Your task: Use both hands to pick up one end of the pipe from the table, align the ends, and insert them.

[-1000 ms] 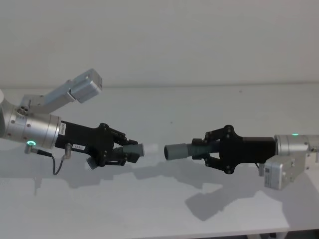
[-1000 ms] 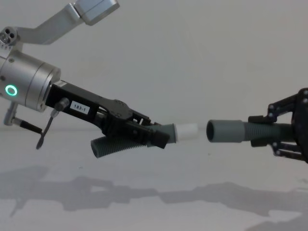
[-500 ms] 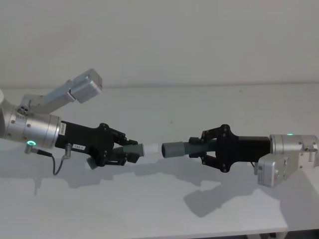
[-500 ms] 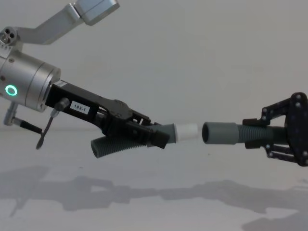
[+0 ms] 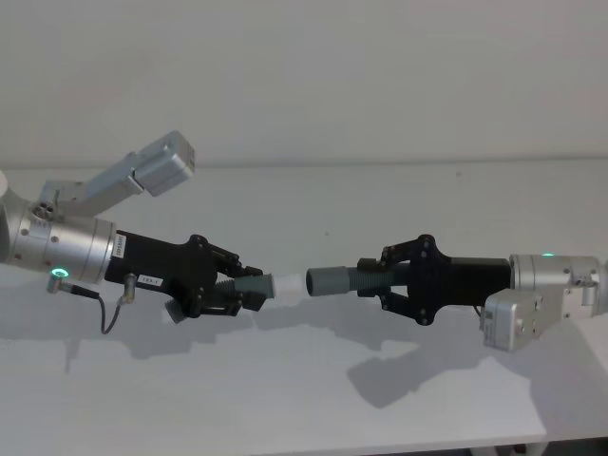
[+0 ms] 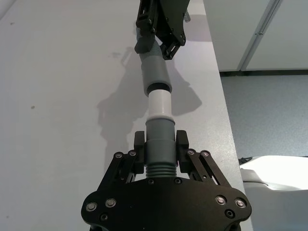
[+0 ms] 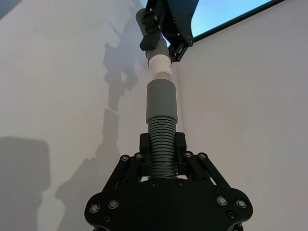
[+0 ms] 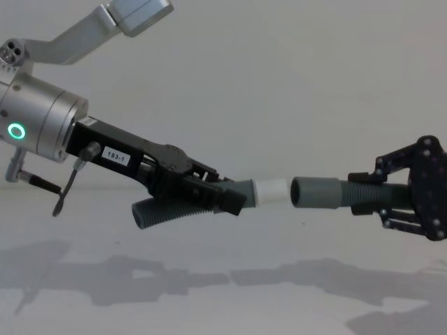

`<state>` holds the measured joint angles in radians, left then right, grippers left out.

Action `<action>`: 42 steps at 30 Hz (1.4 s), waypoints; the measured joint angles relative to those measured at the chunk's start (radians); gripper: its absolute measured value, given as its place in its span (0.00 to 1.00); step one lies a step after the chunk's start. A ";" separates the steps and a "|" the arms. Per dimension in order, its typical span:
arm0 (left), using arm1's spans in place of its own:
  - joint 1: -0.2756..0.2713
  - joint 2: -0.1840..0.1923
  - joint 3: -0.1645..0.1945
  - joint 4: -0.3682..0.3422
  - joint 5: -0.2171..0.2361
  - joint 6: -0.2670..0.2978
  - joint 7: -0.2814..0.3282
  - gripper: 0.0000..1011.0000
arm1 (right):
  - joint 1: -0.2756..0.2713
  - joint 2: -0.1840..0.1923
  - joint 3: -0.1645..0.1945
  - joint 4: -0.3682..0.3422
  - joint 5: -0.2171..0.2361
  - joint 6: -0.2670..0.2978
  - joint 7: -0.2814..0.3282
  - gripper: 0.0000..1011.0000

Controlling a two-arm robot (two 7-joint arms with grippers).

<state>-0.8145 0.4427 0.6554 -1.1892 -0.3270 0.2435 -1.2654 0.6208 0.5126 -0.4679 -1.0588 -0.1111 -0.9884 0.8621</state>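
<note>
Step in hand: alignment done, insertion about to begin. Both pieces are held in the air above the table (image 5: 313, 399).

The bent hose piece (image 8: 174, 209) is clamped by the left gripper (image 5: 249, 288), jaws closed on its smooth collar just ahead of the ribbed section; the white spigot tip (image 5: 288, 284) projects forward of the jaws. The straight hose piece (image 5: 347, 281) is clamped by the right gripper (image 5: 373, 282), jaws closed on its ribs, with the grey cuff (image 8: 314, 192) sticking out ahead of them.

Tip and cuff are seen mouth to mouth, nearly touching, not yet seated. Next move is judged to call for a straight axial push with both grips kept firm; any tilt could jam the tip on the cuff rim.

The chest view shows the bent piece's free end hanging below the left jaws and height matching. The left wrist view shows sideways alignment down the axis, with a thin gap at the cuff mouth.
</note>
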 joint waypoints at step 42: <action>0.000 0.000 0.000 0.000 0.000 0.000 0.000 0.35 | 0.021 0.007 -0.045 0.004 0.048 0.010 0.006 0.26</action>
<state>-0.8146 0.4427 0.6555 -1.1892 -0.3271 0.2435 -1.2654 0.6421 0.5193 -0.5126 -1.0543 -0.0630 -0.9782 0.8677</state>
